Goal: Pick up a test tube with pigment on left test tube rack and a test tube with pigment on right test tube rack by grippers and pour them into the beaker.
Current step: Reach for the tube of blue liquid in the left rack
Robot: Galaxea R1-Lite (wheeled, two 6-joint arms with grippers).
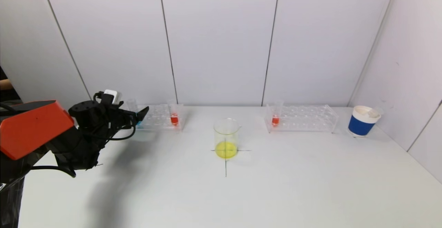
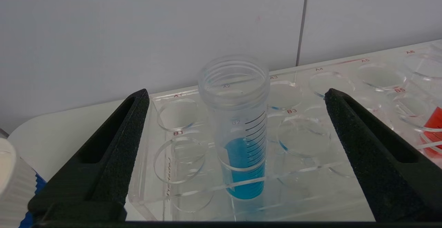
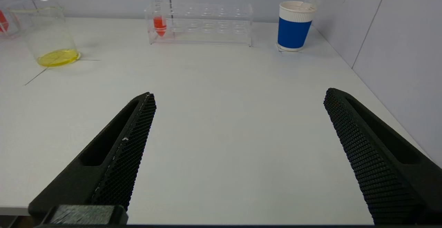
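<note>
Left pincer (image 2: 234, 124) is held at the left end of the left test tube rack (image 1: 159, 117), fingers (image 2: 117, 145) spread fully wide, nothing gripped. Between its fingers a blue-pigment tube (image 2: 241, 141) is seen standing upright in a front-row slot of that rack, untouched on both sides. To the pincer's right, at the far end of the same rack, a red-pigment tube (image 1: 174, 117) is seated upright. Further right of the left pincer, the beaker (image 1: 226, 138) is placed on a cross mark (image 1: 226, 162) on the bench (image 1: 276, 186), with a shallow yellow liquid (image 1: 226, 150) at its bottom. Beyond the beaker, the right test tube rack (image 1: 302, 118) is set near the back wall, with one red tube (image 1: 275, 117) upright at its left end. A blue paper cup (image 1: 363, 121) is found just right of that rack.

Right pincer (image 3: 238, 117) is not seen from the head camera; from its own wrist camera it is shown wide open and empty over bare bench, well short of the right rack, which lies ahead of it. The beaker is ahead and to its left, the cup ahead and to its right.
</note>
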